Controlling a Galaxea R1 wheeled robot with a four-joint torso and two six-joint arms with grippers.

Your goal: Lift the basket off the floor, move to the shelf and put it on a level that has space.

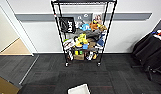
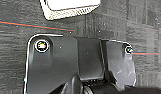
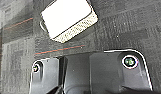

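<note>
**So, basket's still on the carpet with nothing gripping it**

Right now the basket [image 1: 79,89] sits on the floor [image 1: 46,72], close in front of the robot and roughly centred, with its cream lining facing up. In the left wrist view the basket [image 2: 71,8] lies on carpet past the dark wrist plate, and in the right wrist view the basket [image 3: 68,20] sits turned at an angle, also apart from the plate. Nothing touches it. Whether either set of fingers is wide or narrow can't be told, they just aren't readable.

Looks like the lift step hasn't begun. To do it well, probably square up to the basket first, since it sits skewed, then take it evenly on both sides so it stays level.

Farther off, the shelf [image 1: 83,32] stands against the wall, lower tiers crammed with toys, while the level [image 1: 83,2] on top looks free.
</note>
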